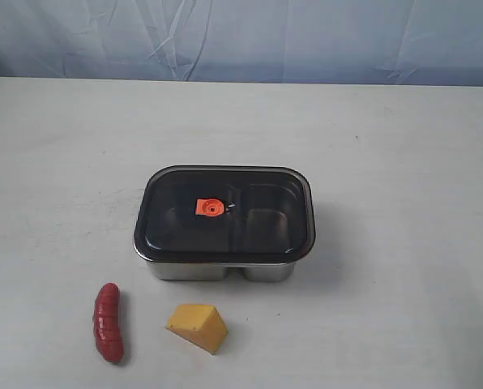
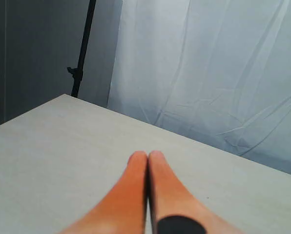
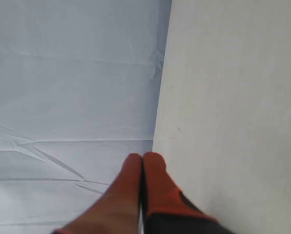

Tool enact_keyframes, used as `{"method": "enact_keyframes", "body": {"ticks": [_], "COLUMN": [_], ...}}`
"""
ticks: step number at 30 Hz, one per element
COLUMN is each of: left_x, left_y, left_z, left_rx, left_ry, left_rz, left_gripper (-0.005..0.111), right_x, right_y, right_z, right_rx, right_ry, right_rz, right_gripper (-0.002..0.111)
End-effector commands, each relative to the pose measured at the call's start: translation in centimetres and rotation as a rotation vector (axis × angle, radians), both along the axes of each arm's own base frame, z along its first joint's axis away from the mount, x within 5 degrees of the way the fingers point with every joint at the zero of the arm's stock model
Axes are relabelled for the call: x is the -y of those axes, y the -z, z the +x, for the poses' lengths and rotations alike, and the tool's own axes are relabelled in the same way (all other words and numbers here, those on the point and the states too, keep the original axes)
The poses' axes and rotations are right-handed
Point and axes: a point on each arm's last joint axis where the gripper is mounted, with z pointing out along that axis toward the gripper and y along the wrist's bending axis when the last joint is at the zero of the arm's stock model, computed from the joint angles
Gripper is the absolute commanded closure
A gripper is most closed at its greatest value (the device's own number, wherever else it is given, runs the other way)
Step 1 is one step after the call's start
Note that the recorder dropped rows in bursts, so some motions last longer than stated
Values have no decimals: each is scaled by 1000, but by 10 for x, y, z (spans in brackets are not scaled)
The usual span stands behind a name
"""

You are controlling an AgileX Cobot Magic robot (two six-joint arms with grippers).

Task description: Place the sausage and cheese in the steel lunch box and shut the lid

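At the middle of the table (image 1: pixel 403 162) the steel lunch box (image 1: pixel 185 270) is found with the lid (image 1: pixel 258 211) on it (orange valve (image 1: pixel 210 208) central). The ribbed red sausage (image 1: pixel 108 322) and yellow cheese (image 1: pixel 198 326) wedge are laid nearer, to the left. Nothing is judged begun: the lid must be lifted first, and the left gripper (image 2: pixel 148 155) and right gripper (image 3: pixel 141 157), both closed on nothing, must be opened.

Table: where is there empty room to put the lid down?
In the exterior view, bare table lies right of the steel lunch box. Behind the lid, toward the blue cloth, is bare too, and so is the left side. It is crowded only in front, where the sausage and cheese lie.
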Motion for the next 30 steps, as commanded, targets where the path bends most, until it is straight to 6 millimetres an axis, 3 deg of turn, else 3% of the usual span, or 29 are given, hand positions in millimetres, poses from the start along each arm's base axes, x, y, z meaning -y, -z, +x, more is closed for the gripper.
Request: {"method": "enact_keyframes", "body": {"ticks": [1, 5, 9, 15, 18, 30], "left_x": [0, 0, 0, 0, 0, 0], "left_y": [1, 1, 1, 1, 1, 1], "left_z": [0, 0, 0, 0, 0, 0], "left_rx": [3, 3, 3, 3, 3, 3], "left_ry": [7, 7, 7, 7, 7, 7], "left_rz": [8, 8, 8, 8, 8, 8], "left_gripper": [107, 107, 107, 107, 107, 107], "right_x": [0, -4, -11, -12, -10, -9], "right_y": [0, -7, -18, -31, -35, -35], "right_z": [0, 1, 1, 0, 0, 0], "right_rx": [10, 83, 194, 283, 306, 309], "right_ry": [0, -34, -90, -87, -70, -67], "right_rz": [-14, 48, 233, 759, 920, 944], "right_gripper": [109, 109, 109, 109, 109, 109]}}
